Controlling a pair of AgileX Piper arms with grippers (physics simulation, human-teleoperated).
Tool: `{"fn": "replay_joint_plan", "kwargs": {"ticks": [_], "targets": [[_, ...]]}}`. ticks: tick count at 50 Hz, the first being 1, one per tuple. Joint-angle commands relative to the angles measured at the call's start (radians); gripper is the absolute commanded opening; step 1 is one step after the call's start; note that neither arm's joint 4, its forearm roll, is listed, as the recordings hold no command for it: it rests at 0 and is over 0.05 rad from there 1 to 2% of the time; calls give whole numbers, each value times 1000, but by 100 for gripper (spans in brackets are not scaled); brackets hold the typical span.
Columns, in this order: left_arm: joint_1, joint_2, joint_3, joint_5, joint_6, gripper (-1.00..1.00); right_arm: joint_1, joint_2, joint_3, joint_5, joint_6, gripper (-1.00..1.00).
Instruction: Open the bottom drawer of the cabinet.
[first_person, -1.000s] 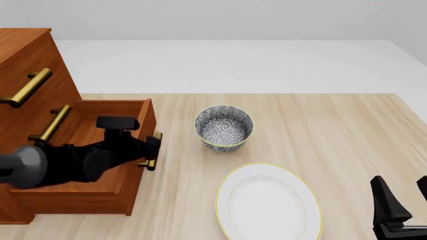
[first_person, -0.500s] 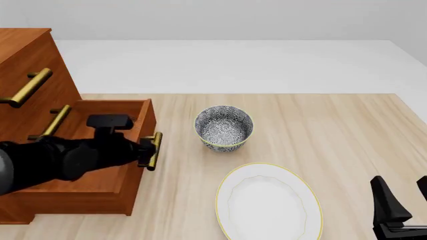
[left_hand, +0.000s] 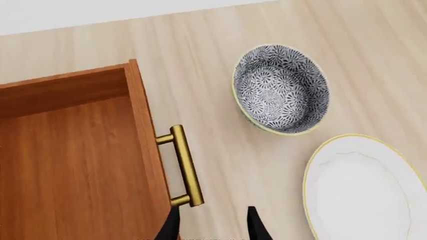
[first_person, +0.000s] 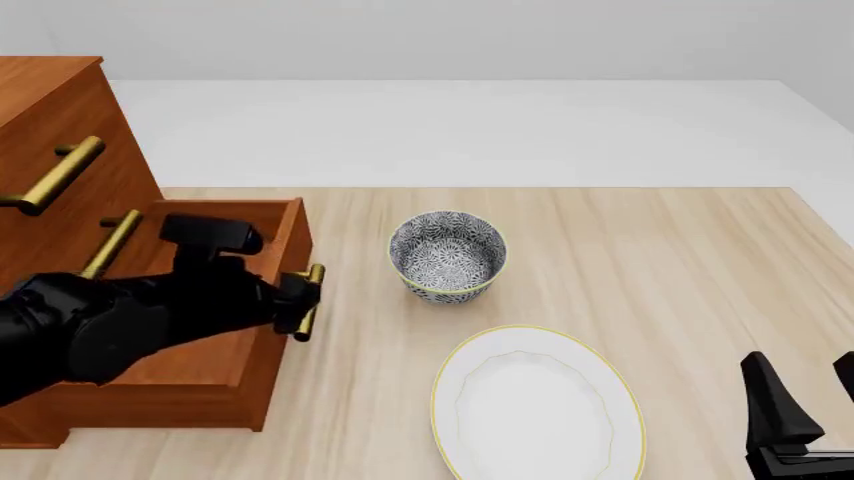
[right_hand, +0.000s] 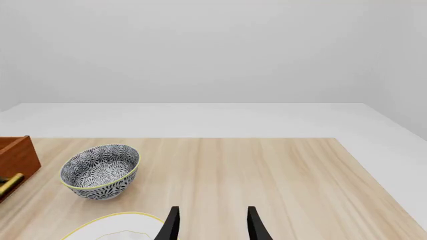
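Black fingers of the left gripper (left_hand: 212, 227) stand apart with nothing between them, released, just beside the near end of the brass bar handle (left_hand: 185, 166) but apart from it in the left wrist view. That handle belongs to the reddish-brown wooden bottom drawer (first_person: 220, 300), which is already pulled well out from the tall reddish-brown wooden cabinet (first_person: 54, 170) at the table's left, its bare wooden floor showing. In the front view the left arm's dark body lies over the open drawer.

The opening looks largely done, so the step in hand seems to be clearing away. To do it well, the open fingers should back off along the line of the pull, clear of the handle, so as not to nudge the drawer shut or skew it. Any sideways drift should mind the blue-and-white patterned bowl (first_person: 447, 252) near the drawer front, and the white oval plate with a yellow rim (first_person: 539, 405) just beyond it.

The right gripper (right_hand: 212, 225) waits open and empty, well apart at the light wooden table's (first_person: 667, 270) right side.
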Motion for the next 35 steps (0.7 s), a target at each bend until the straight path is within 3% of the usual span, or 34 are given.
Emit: {"fn": "replay_joint_plan", "kwargs": {"ticks": [1,16,35], "targets": [[-13,-107,-1,45,36,100,0,0,0,0,0,100],[-15,-208,43,75,29,100,0,0,0,0,0,100],[-24,-464,82,156,34,100,0,0,0,0,0,100]]}}
